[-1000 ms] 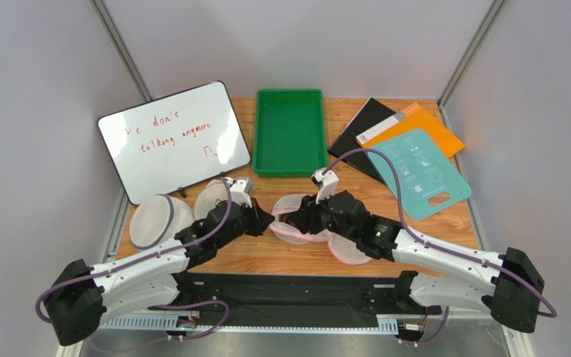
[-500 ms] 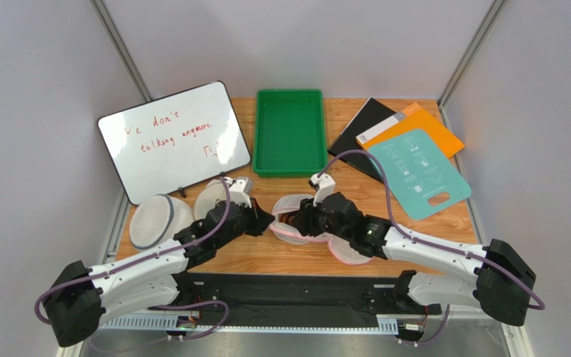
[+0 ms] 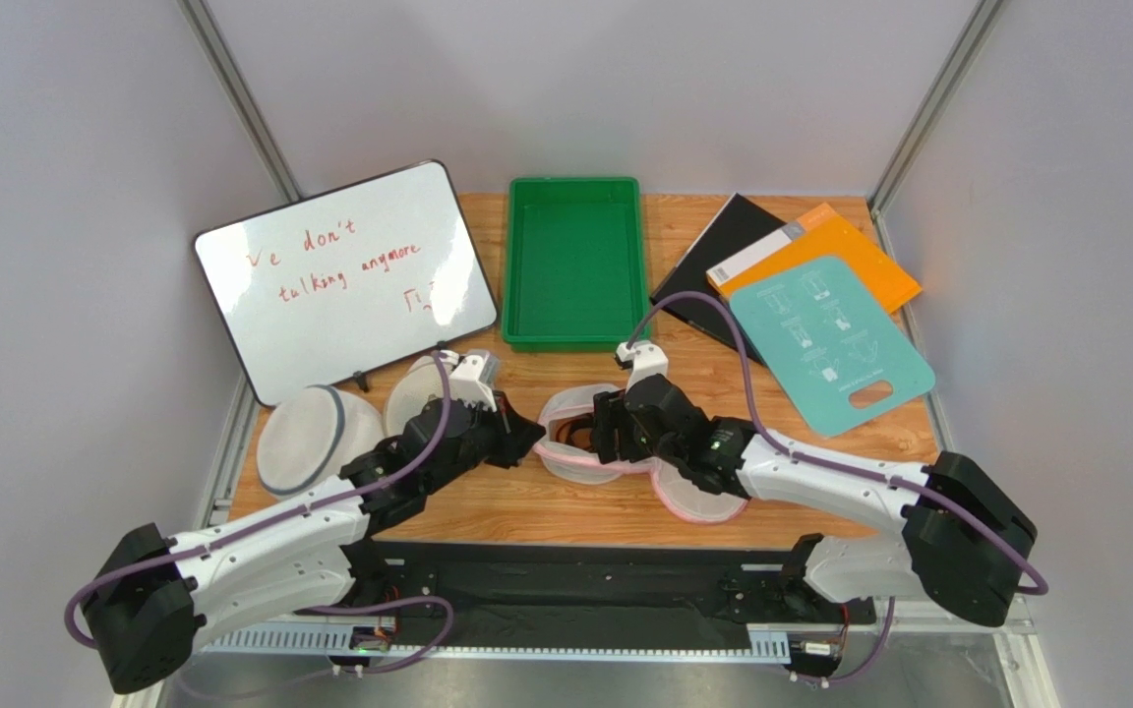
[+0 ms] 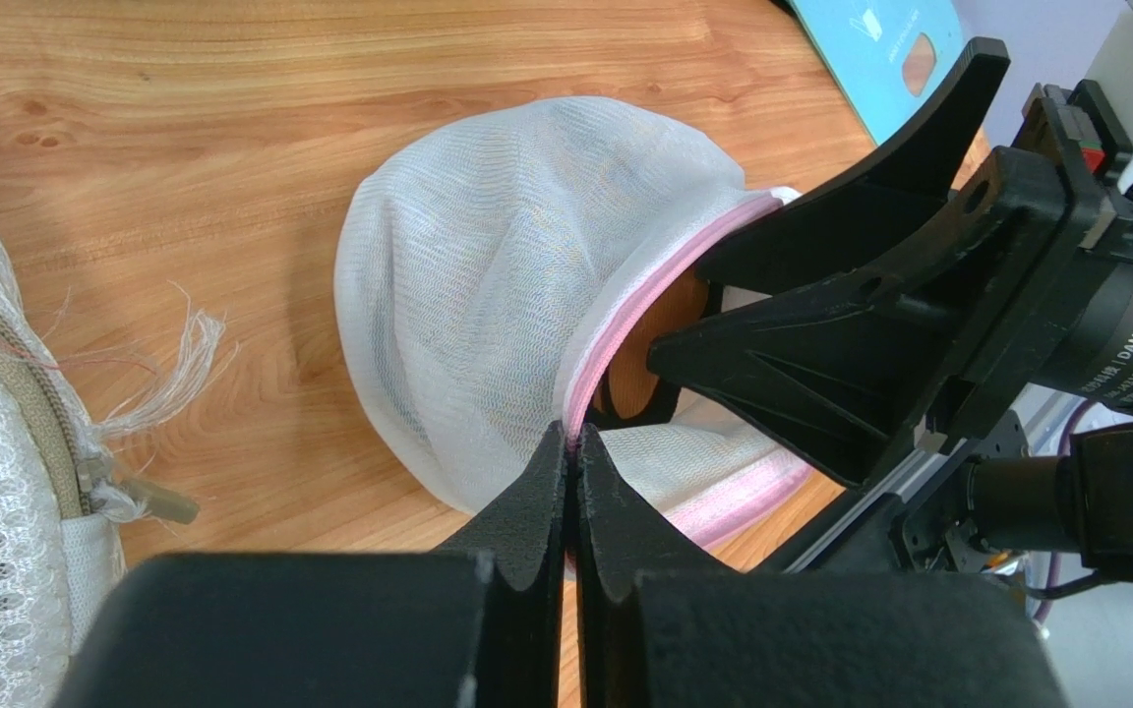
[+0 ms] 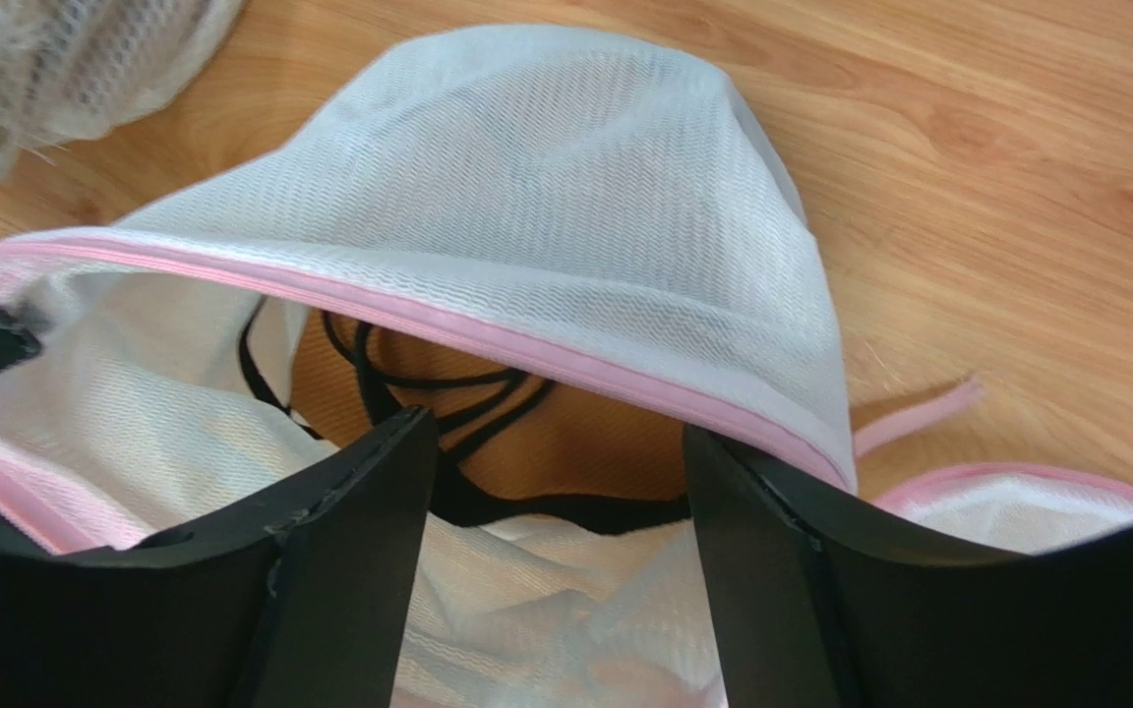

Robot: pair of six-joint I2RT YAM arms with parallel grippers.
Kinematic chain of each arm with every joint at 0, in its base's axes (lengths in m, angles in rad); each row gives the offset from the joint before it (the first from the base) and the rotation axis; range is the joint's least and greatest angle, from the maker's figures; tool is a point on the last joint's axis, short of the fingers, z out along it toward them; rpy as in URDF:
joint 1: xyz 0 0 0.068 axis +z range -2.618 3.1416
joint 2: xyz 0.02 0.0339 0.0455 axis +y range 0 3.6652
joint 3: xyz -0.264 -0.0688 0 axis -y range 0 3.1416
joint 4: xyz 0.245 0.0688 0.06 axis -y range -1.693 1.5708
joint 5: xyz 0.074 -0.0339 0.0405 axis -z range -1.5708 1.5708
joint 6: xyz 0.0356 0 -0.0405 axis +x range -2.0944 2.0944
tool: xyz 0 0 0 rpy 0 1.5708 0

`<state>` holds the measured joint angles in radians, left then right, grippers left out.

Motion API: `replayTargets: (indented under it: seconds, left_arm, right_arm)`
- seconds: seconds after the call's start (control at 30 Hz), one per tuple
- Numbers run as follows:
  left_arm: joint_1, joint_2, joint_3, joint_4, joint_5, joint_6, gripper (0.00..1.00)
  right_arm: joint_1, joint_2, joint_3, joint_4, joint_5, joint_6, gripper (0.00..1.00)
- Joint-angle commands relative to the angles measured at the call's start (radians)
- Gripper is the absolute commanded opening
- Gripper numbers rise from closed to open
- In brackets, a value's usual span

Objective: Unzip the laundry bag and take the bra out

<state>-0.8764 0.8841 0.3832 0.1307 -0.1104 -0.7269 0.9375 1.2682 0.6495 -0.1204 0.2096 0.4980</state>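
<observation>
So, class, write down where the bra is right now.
In the right wrist view, the bra lies inside the opened laundry bag, under its pink-edged flap, just ahead of the open right gripper.

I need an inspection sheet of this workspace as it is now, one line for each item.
Surface: wooden table, no spill or damage seen.
Job's things: laundry bag lying centre, zip open; bra inside it, brown cup and black straps showing at the opening.
Clutter: two plain mesh bags at left; whiteboard, green tray, teal board, orange folder, black folder at the back.
Grippers: left tool shut on the bag's pink trim; right tool open, its fingers at the opening.
Cables: purple cable arches above the right arm; another runs along the left arm.
Surroundings: grey walls, metal frame post; nothing else seen.
</observation>
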Motion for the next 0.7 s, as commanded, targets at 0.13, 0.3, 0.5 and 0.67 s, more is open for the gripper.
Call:
replayTargets:
  seconds: [0.13,0.3,0.5,0.67]
  left_arm:
    - [-0.001,0.024,0.037,0.029,0.020,0.015,0.00]
    - [-0.001,0.041,0.043,0.041,0.028,0.018,0.00]
    - [-0.001,0.038,0.054,0.018,0.028,0.030,0.00]
    - [-0.003,0.035,0.057,0.006,0.029,0.035,0.00]
  right_arm:
    - [0.018,-0.007,0.090,-0.123,0.050,-0.007,0.75]
    - [0.034,0.008,0.098,-0.171,0.083,0.016,0.78]
    - [0.035,0.072,0.101,-0.180,0.099,0.039,0.78]
    - [0.034,0.086,0.093,-0.171,0.112,0.050,0.80]
